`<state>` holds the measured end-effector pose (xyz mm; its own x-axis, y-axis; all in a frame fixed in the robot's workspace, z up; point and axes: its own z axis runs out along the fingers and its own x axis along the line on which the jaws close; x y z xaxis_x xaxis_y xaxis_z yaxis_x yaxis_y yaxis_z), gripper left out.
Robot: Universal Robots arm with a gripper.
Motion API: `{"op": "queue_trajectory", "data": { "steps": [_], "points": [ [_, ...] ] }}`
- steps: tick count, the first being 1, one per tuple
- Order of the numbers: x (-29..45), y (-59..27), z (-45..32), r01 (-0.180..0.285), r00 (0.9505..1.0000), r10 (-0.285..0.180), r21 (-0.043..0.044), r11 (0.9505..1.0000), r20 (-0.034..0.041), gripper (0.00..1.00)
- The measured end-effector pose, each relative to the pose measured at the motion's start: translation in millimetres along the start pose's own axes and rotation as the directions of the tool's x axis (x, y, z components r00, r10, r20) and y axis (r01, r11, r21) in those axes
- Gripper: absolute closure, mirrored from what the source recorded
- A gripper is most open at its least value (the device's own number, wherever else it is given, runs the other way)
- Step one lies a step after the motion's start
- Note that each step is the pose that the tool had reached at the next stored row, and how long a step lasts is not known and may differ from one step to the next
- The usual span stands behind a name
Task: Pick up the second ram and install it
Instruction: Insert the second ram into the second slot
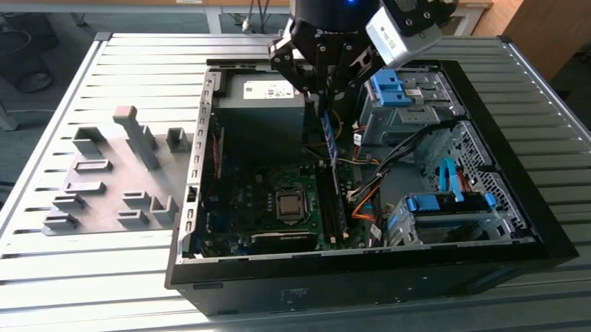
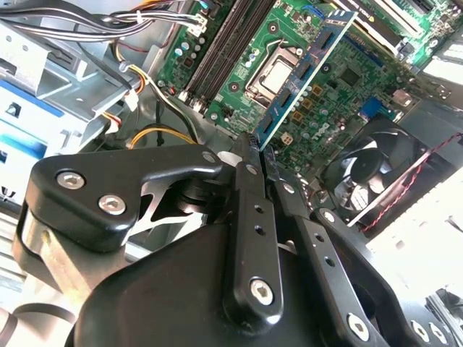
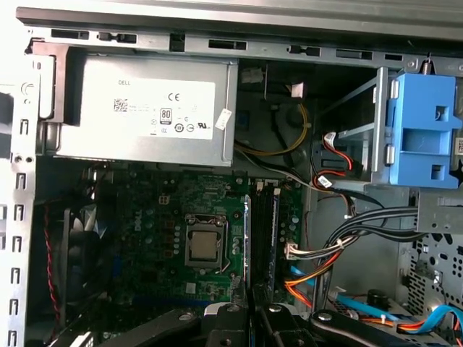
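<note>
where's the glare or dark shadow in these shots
In the second wrist view, strong light washes out the area beside the case fan, while the second ram in the gripper is evenly lit. In the first wrist view, the power supply is bright and the case floor dim. In the exterior view, the computer case interior is shadowed.

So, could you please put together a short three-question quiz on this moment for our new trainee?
1. True or false: the gripper is shut on the second ram.
2. Where is the second ram? A) lying flat on the table; B) held in the air over the motherboard inside the open computer case; C) resting on top of the power supply.
3. In the exterior view, on which side of the computer case does the grey holder tray lie?

Key: 1 true; 2 B; 3 the exterior view's left.
</note>
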<state>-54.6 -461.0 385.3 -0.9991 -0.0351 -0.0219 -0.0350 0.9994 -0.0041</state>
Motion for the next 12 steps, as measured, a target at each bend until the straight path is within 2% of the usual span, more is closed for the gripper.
{"op": "queue_trajectory", "data": {
  "steps": [12],
  "points": [
    [0.1,0.0,5.0,-0.010,0.9999,0.010,0.0003,0.9999,-0.0001,0.86]
  ]
}}
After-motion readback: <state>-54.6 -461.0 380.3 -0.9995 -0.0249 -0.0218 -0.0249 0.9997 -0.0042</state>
